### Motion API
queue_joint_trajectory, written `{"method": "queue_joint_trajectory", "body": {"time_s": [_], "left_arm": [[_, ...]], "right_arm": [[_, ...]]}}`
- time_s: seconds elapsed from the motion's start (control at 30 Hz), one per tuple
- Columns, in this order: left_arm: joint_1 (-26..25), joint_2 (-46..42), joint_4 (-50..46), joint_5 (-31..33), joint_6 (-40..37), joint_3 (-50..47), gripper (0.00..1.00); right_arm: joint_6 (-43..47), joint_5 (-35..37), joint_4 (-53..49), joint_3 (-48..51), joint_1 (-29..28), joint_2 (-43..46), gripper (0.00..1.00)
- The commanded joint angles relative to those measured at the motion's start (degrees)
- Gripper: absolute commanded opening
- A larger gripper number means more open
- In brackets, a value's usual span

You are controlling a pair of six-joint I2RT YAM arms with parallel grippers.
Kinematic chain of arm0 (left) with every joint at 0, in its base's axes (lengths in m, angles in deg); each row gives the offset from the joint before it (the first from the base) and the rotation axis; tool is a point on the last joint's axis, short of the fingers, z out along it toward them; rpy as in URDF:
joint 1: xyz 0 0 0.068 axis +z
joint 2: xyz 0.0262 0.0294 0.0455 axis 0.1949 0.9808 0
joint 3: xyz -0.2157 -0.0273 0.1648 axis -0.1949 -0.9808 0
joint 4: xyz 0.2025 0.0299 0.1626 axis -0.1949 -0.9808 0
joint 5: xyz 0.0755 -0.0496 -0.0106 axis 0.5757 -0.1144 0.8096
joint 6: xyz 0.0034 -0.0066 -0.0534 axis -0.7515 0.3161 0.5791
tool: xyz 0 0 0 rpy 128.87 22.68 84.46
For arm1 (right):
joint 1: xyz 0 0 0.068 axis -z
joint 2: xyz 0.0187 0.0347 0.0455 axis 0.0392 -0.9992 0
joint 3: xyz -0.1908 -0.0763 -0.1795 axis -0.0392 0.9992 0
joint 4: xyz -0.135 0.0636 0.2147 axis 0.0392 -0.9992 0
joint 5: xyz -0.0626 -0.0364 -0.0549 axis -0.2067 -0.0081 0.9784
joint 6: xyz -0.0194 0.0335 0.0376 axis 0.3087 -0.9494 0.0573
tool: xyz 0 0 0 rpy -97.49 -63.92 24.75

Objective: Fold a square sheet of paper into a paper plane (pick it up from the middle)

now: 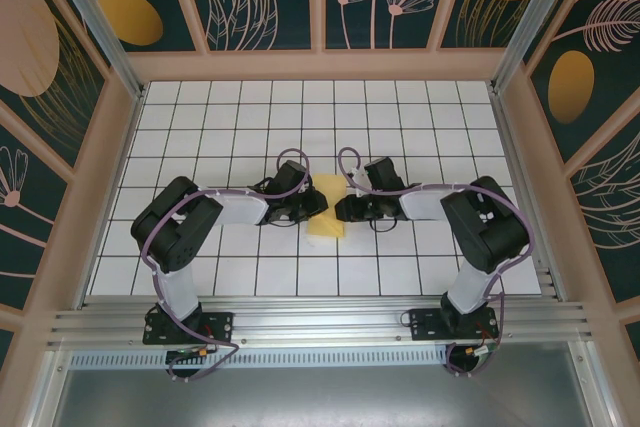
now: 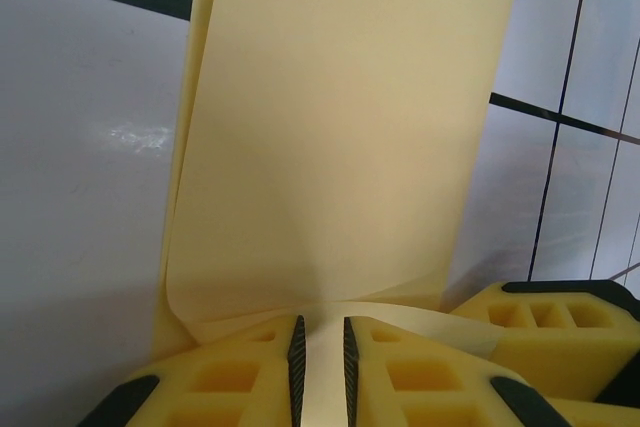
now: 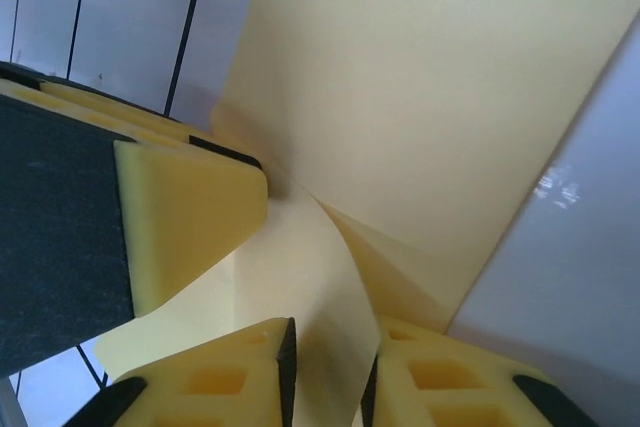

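1. the square sheet of paper (image 1: 326, 228), pale yellow, sits at the middle of the tabletop (image 1: 250, 127), lifted and curved between the two tools.
2. in the left wrist view the sheet (image 2: 340, 137) stands up from the pads; its top edge ends in a rounded corner, and a second layer shows along its left edge.
3. left tool (image 1: 322, 207) (image 2: 325, 367): pads nearly together, not yet clamped on the sheet, which shows through the gap.
4. right tool (image 1: 340, 209) (image 3: 330, 377): pads parted, the sheet (image 3: 440, 97) running loosely through the gap.
5. the tools face each other, tips close together across the sheet.
6. bare white grid tiles lie beyond the sheet toward the far wall (image 1: 320, 65) and toward the near rail (image 1: 320, 322); the arms take up the room to either side.
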Motion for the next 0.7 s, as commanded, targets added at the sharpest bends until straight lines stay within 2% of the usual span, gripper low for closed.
{"method": "queue_joint_trajectory", "body": {"time_s": [0.0, 0.2, 0.3, 0.43, 0.67], "left_arm": [[0.1, 1.6, -0.5, 1.0, -0.9, -1.3, 0.22], [0.1, 1.7, 0.0, 0.6, -1.1, -1.2, 0.22], [0.1, 1.8, 0.2, 0.4, -1.2, -1.2, 0.22], [0.2, 2.2, 0.4, 0.2, -1.3, -1.0, 0.22], [0.1, 2.2, 0.1, 0.0, -1.4, -1.1, 0.21]], "right_arm": [[-1.6, 5.2, -4.4, -0.8, 0.1, 4.4, 0.32], [-5.3, 5.6, -5.8, 1.4, 0.1, 12.7, 0.33], [-8.3, -0.2, -2.4, 3.5, -0.2, 14.8, 0.27], [-11.2, -3.7, -0.3, 3.9, -1.9, 13.1, 0.13], [-12.2, -4.6, -2.2, 1.2, -3.8, 8.3, 0.10]]}}
